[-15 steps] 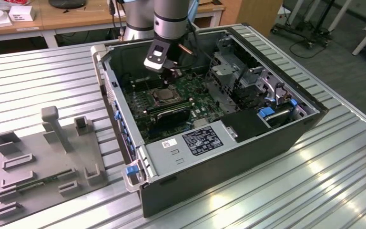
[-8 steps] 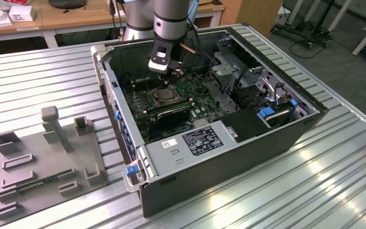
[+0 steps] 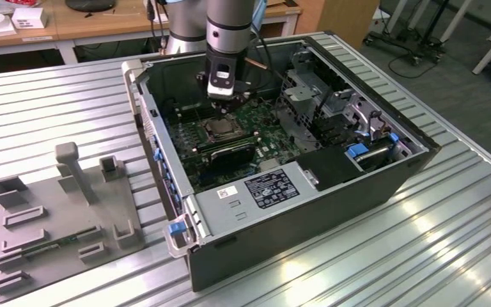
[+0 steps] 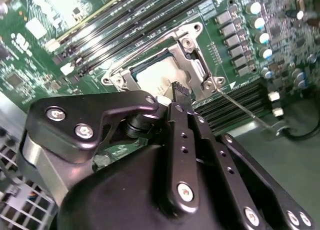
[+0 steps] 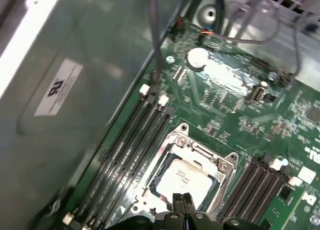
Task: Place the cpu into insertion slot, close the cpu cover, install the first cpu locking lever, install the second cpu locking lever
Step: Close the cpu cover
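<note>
The hand (image 5: pixel 183 204), fingers pressed together and holding nothing, hangs at the edge of the slot (image 5: pixel 228 163); whether it touches cannot be told. The cpu (image 5: pixel 184 179), a flat square with a dull grey face, lies in the slot, with the silvery cover (image 5: pixel 172 148) flat around it. A thin lever (image 4: pixel 245 109) juts out beside it. The green motherboard (image 5: pixel 225 105) sits in an open case (image 3: pixel 357 192) on a ribbed surface (image 3: pixel 416 256).

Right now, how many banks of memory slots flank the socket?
2: one bank on one side of the socket, the other opposite. More may be hidden.
</note>
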